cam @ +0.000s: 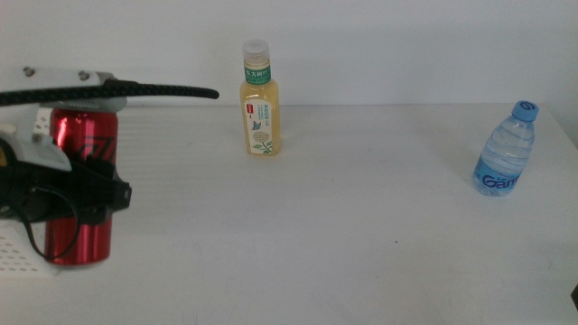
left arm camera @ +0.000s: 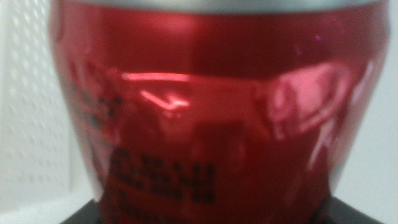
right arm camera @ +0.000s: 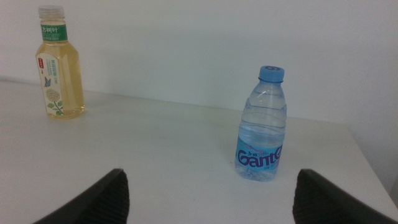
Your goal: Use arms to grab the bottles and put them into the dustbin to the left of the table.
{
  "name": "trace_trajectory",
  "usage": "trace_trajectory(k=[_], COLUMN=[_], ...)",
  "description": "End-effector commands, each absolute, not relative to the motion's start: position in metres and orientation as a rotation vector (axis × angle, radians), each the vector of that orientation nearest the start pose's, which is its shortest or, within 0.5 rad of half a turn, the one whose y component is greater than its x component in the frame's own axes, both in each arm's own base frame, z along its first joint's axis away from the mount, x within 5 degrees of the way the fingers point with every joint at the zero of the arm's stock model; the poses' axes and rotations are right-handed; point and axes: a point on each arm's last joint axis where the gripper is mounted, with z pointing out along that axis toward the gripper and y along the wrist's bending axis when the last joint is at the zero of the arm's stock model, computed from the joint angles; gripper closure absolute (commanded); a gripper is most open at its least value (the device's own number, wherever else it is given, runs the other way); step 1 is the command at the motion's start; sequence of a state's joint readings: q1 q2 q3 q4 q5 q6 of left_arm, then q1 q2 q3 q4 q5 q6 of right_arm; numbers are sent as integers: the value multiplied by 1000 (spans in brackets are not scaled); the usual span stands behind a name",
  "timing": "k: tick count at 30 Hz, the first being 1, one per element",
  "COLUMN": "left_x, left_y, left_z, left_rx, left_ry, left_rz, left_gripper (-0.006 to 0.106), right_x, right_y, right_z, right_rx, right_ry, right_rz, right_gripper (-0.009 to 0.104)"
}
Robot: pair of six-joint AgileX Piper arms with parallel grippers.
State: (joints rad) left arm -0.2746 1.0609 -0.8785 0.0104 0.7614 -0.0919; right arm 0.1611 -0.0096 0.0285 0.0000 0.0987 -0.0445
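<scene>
My left gripper (cam: 90, 191) is shut on the slim red can (cam: 79, 135) and holds it upright at the table's left edge, right beside the white perforated dustbin (cam: 16, 253). The can (left arm camera: 205, 112) fills the left wrist view, with the dustbin's holed wall (left arm camera: 25, 93) behind it. A yellow tea bottle (cam: 260, 101) stands upright at the back middle of the table. At the far right stands the clear water bottle (cam: 506, 152) with a blue cap. My right gripper (right arm camera: 211, 205) is open and raised, facing the water bottle (right arm camera: 261, 127), well short of it.
The white table (cam: 343, 235) stretches bare between the two standing bottles. The tea bottle (right arm camera: 59, 68) shows far off in the right wrist view. A black cable (cam: 153, 90) runs from the left arm's white housing above the can.
</scene>
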Motion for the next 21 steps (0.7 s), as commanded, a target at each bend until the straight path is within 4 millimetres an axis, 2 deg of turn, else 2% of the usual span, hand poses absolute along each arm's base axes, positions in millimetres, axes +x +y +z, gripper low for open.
trace_trajectory(k=[1, 5, 14, 17, 21], left_x=[199, 205, 243, 259, 276], left_y=[-58, -61, -64, -50, -17], left_z=[339, 344, 365, 368, 366], left_rx=[181, 191, 288, 234, 138], left_ry=[2335, 2413, 2592, 2639, 2703], left_rz=[-230, -221, -99, -103, -87], left_gripper=[105, 105, 105, 105, 105], right_x=[54, 54, 54, 54, 54], right_y=[8, 8, 8, 8, 8], right_z=[206, 206, 206, 206, 206], right_rx=[-162, -162, -162, -162, -162], right_ry=[1482, 1482, 1482, 1482, 1482], right_rz=[76, 76, 76, 76, 76], right_gripper=[24, 24, 24, 24, 24])
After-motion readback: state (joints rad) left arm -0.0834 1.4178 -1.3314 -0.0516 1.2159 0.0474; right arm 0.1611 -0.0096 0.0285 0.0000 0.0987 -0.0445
